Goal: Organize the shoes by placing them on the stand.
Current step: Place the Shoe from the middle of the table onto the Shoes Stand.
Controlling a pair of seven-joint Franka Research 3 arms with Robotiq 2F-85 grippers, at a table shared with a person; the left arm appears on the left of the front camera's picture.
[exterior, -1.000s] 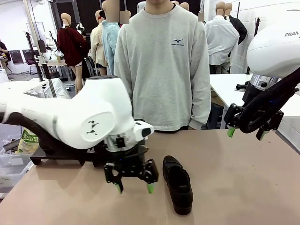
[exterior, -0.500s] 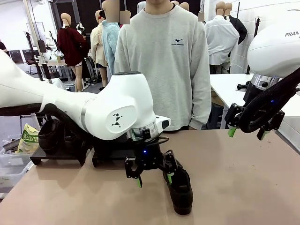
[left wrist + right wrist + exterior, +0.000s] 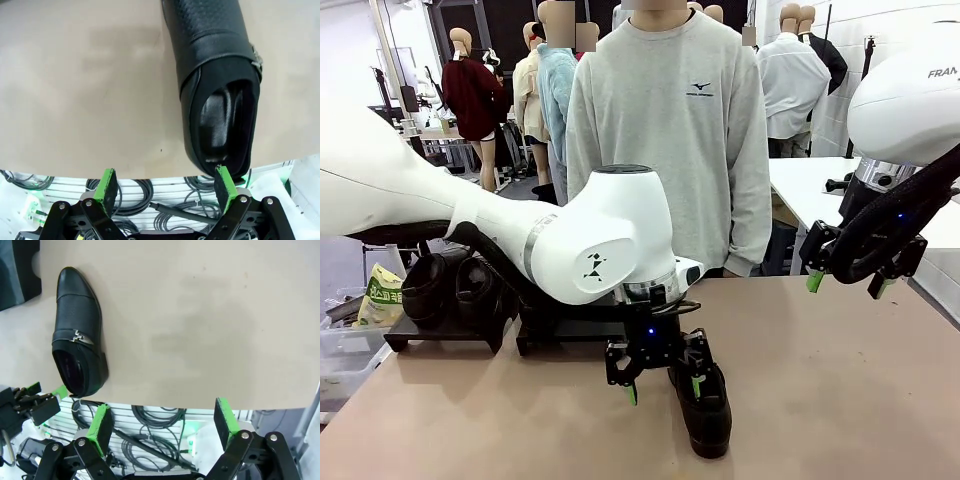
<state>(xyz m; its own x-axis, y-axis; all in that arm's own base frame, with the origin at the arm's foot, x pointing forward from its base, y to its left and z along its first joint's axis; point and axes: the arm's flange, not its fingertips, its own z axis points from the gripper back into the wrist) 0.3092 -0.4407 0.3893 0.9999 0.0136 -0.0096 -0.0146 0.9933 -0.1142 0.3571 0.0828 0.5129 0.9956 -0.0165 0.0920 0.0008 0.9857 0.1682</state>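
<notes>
Shoe (image 3: pixel 701 403) lies at table's six o'clock; our left gripper (image 3: pixel 662 378) spread wide beside heel, lining up grasp; right gripper (image 3: pixel 846 282) open, idle at three o'clock.

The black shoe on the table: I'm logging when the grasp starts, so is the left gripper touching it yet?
Cannot tell. In the left wrist view one finger pad overlaps the heel rim of the shoe, jaws open, but neither contact nor a gap shows plainly.

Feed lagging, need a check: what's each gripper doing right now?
Left gripper: open, at the shoe's heel, holding nothing.
Right gripper: open, empty, raised above the table.
</notes>
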